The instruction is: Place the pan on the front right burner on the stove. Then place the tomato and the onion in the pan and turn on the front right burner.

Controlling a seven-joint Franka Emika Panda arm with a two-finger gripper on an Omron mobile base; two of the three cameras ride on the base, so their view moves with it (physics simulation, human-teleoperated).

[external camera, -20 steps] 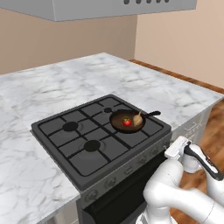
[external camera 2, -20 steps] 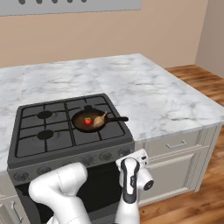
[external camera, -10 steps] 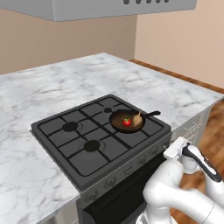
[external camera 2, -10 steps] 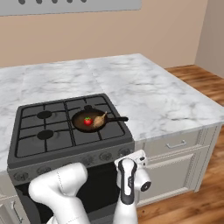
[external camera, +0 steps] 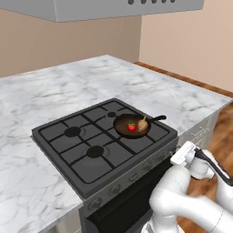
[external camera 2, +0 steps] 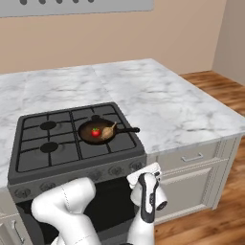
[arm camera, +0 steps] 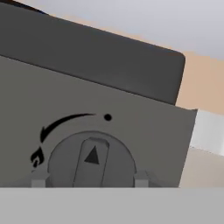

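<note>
The pan (external camera: 122,124) (external camera 2: 86,130) sits on the stove (external camera: 68,150) (external camera 2: 33,153) over the front right burner, which it hides. Its handle points right. Inside lie the red tomato (external camera: 131,127) (external camera 2: 95,131) and the tan onion (external camera: 143,123) (external camera 2: 109,129). My gripper (arm camera: 89,179) is low at the stove's front panel. Its fingertips (arm camera: 38,179) press against both sides of a round grey knob (arm camera: 91,157), and it is shut on it. The knob's pointer stands nearly upright, just left of the dot mark. My white hand (external camera: 184,154) (external camera 2: 143,171) shows at the panel's right end.
Marble counter (external camera: 36,95) (external camera 2: 172,105) surrounds the stove. White cabinet drawers (external camera 2: 194,160) stand right of the oven, beside my arm. A grey hood (external camera: 91,9) hangs overhead. Wooden floor (external camera 2: 225,86) lies to the right.
</note>
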